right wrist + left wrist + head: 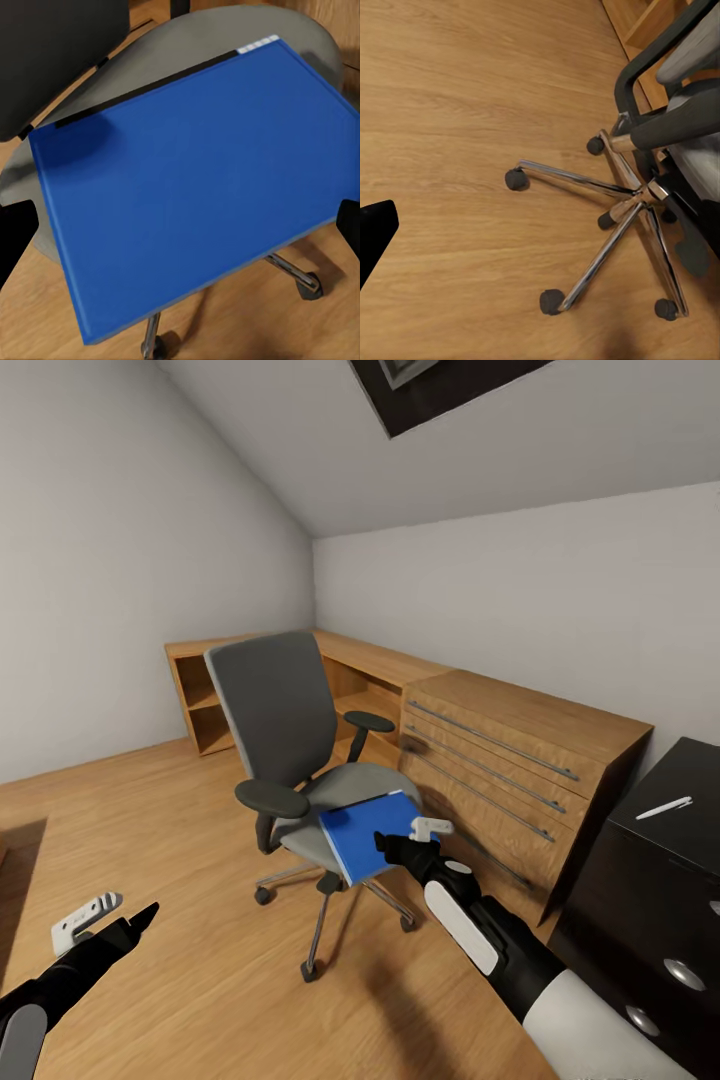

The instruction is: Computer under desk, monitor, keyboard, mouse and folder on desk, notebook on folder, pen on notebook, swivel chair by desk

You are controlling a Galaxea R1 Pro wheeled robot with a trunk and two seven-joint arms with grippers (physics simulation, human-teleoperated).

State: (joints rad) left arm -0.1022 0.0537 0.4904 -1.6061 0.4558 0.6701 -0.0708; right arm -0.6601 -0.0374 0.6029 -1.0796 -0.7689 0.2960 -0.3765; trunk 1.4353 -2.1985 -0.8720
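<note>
The long desk with its black top (672, 780) shows at the right, its dark drawer front with round knobs below, and this surface is where the loose items are meant to end up; beside it stands a light wooden drawer unit with long rails (505, 760), which plays no part. The grey padded swivel chair with black armrests and chrome star base (285, 730) sits out on the wooden floor (180, 830), apart from the surface, so it probably has to be rolled closer later. The thin bright blue folder (187, 180) lies flat on the chair seat, its front corner overhanging the seat's front edge, which leaves an edge free to pinch. The right gripper (412, 842) reaches over the folder's near edge with fingers spread wide on either side, holding nothing; judged, this is the approach to lift it. The left gripper (105, 920) hangs low over the floor, parted and empty, likely kept clear. A slim white pen (665, 807) rests on the surface near its front edge.
</note>
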